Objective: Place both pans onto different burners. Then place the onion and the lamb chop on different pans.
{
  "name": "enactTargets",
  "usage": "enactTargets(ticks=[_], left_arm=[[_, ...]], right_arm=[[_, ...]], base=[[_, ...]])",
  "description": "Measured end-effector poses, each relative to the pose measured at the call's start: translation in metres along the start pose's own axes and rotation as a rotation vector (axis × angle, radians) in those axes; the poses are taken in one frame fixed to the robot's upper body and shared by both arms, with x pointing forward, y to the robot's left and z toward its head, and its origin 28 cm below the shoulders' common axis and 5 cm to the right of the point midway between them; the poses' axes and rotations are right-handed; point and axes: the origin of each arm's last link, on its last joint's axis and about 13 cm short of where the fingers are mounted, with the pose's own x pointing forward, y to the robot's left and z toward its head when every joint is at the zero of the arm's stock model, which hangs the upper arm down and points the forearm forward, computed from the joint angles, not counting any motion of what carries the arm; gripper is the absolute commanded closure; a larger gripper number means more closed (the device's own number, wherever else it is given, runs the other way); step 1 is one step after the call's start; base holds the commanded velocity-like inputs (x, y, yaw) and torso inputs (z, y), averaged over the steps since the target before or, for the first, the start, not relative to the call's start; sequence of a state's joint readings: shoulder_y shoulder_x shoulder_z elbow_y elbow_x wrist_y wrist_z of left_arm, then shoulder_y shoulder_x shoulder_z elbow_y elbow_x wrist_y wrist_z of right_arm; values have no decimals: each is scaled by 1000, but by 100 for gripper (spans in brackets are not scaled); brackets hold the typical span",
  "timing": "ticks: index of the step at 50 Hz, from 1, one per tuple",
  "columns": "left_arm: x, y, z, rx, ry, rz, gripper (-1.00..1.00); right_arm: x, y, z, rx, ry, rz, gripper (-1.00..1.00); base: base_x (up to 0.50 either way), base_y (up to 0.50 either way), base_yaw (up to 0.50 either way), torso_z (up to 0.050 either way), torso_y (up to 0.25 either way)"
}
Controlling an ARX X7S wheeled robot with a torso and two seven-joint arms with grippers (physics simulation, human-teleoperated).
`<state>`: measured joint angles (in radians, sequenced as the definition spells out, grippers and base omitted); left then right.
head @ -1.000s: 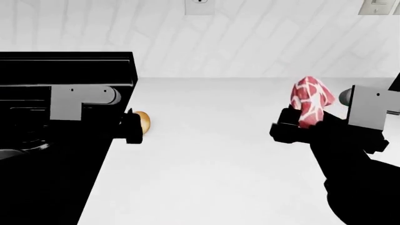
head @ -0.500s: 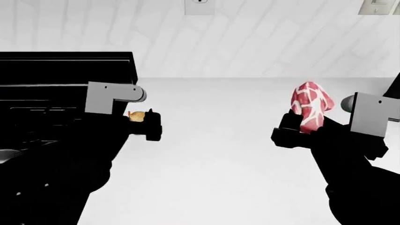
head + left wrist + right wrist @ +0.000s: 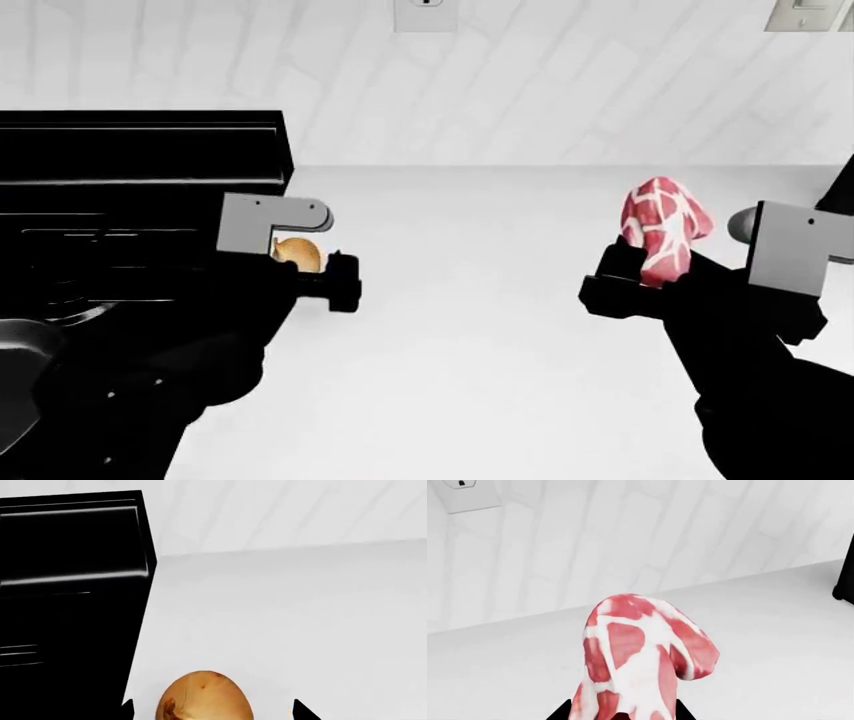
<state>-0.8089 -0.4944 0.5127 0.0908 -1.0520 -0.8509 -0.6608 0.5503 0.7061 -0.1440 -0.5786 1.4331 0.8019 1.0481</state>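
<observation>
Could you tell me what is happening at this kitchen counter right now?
The robot's right end effector holds the raw red-pink lamb chop marbled with white fat upright above the white counter. The left end effector is around the small golden-brown onion, beside the black stove; the left wrist view shows a gap on each side, so a grip is unconfirmed. Part of a black pan shows at the stove's near left.

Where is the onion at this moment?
In the head view the onion is at the left, on the white counter beside the stove, between the left gripper's fingers.
</observation>
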Motion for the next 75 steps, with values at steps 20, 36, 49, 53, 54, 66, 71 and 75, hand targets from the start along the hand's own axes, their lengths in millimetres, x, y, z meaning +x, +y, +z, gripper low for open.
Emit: enactTargets(ticks=[20, 36, 49, 53, 54, 66, 71, 75], left_arm=[[7, 3, -4, 8, 8, 17, 100], [-32, -12, 21, -25, -115, -77, 100], [-65, -16, 40, -22, -229, -116, 100], [-74, -16, 44, -20, -256, -122, 100], [-76, -16, 45, -19, -262, -123, 100], [-94, -16, 55, -8, -320, -136, 100], [-98, -15, 56, -6, -332, -139, 100], [-100, -15, 57, -5, -337, -141, 100]], right_arm=[[1, -1, -3, 7, 8, 1, 100], [-1, 0, -4, 6, -14, 29, 100], [-4, 1, -4, 9, -31, 57, 100], [-4, 1, -4, 11, -34, 62, 100], [-4, 1, -4, 11, -35, 63, 100], [-5, 2, -3, 10, -40, 74, 100], [-5, 2, -2, 5, -38, 77, 100], [-6, 2, -3, 1, -36, 80, 100]], base=[[11, -3, -11, 0, 0], [3, 0, -2, 0, 0], [0, 0, 0, 0, 0], [0, 0, 0, 0, 0], [0, 0, 0, 0, 0], [-50, 0, 0, 0, 0], [-500, 7, 0, 0, 0], [-500, 10, 0, 0, 0]])
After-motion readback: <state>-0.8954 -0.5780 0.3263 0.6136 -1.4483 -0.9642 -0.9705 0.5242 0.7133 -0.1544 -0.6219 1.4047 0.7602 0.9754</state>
